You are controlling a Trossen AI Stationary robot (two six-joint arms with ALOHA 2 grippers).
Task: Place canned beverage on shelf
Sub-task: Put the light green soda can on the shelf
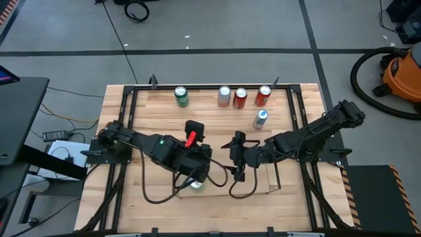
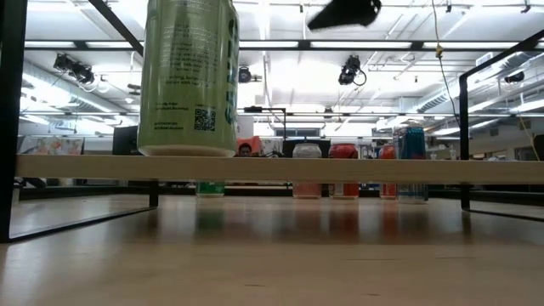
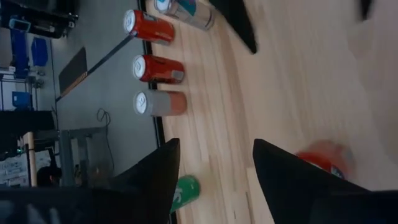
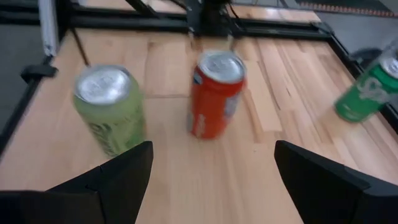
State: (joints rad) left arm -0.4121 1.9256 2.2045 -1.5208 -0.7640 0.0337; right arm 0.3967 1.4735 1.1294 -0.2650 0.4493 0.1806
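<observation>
A light green can (image 2: 189, 76) stands upright on the shelf's pale wood floor (image 2: 357, 169); it also shows in the high view (image 1: 196, 185) and the right wrist view (image 4: 112, 111). An orange can (image 4: 215, 94) stands upright on the wood farther back, mostly under my left gripper (image 1: 195, 129) in the high view (image 1: 191, 139). My left gripper (image 3: 214, 180) is half open and tilted down, pointing at the far edge, with the orange can (image 3: 324, 158) outside its gap. My right gripper (image 1: 231, 157) is open and empty, pointing left toward both cans (image 4: 211, 186). My left gripper stands well above the orange can. Neither finger (image 3: 292, 180) touches the can. Nothing is between the fingers.
Along the far edge stand a dark green can (image 1: 181, 97), a silver can (image 1: 224, 96) and two red cans (image 1: 240, 98) (image 1: 263, 95), with a blue-and-silver can (image 1: 260, 119) in front. The black table frame (image 1: 128, 105) borders the top. Cables trail near the shelf (image 1: 240, 191).
</observation>
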